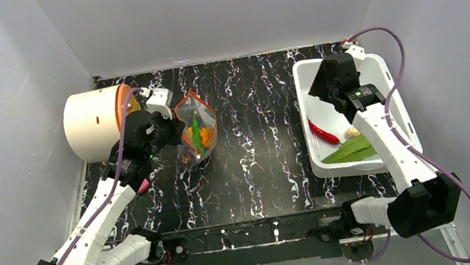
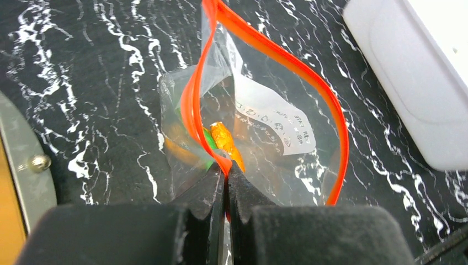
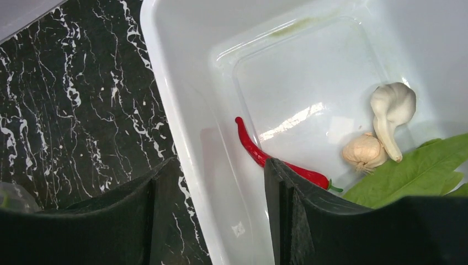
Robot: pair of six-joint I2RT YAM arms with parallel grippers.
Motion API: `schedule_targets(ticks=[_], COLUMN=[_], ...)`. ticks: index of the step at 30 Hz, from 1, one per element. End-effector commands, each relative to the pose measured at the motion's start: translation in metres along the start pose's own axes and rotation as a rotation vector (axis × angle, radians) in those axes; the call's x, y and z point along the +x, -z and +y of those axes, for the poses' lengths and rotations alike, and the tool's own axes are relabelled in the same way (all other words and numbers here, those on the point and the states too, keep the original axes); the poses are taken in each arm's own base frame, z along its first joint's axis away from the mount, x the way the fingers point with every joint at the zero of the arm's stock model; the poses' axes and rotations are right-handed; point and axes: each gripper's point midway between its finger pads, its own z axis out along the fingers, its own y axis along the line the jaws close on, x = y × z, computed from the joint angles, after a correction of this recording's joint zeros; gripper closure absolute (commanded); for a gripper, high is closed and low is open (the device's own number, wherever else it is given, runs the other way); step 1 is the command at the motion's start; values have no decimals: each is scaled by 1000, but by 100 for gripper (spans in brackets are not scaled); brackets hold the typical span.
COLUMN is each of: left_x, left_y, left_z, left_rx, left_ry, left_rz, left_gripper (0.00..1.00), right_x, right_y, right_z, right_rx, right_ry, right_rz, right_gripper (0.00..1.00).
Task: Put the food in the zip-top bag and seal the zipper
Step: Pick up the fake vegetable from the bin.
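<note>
The right tool partly covers the red chilli; the green leaf runs off-frame.

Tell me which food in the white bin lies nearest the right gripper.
The red chilli: it passes beside the right gripper; garlic and leaf lie farther.

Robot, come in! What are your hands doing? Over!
Copy: left gripper shut on zipper of bag, mouth open; right gripper open over bin; chilli and garlic in bin, nothing blocking.
</note>
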Motion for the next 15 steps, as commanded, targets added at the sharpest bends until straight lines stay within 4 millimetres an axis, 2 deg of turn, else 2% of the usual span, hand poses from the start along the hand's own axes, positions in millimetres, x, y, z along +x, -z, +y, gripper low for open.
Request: schedule_targets(ticks=[1, 4, 6, 7, 8, 9, 11, 15], left_x=[-27, -32, -26, -23, -15, -13, -12, -11], left_y=[13, 17, 17, 17, 13, 12, 10, 8], left_z=[18, 17, 13, 10, 0, -3, -5, -2], left_rx=[-128, -140, -131, -117, -63, -49, -40, -58], left_ry=[78, 105, 143, 160, 193, 196, 197, 167], left_rz=[-121, -85, -34, -23, -3, 8, 35, 73], left_gripper=[100, 100, 100, 100, 100, 100, 100, 100], right_x=[-11, -1, 9, 17, 35, 40, 42, 34], right_y=[5, 2, 3, 1, -10, -14, -22, -28], right_z=[-9, -28, -40, -45, -66, -67, -74, -97], right_rx=[-15, 19, 70, 106, 168, 158, 164, 289], right_ry=[-114, -168, -200, -225, -298, -313, -355, -440], right_rz=[44, 115, 159, 185, 243, 260, 270, 215], right_gripper=[44, 44, 44, 44, 47, 48, 51, 51])
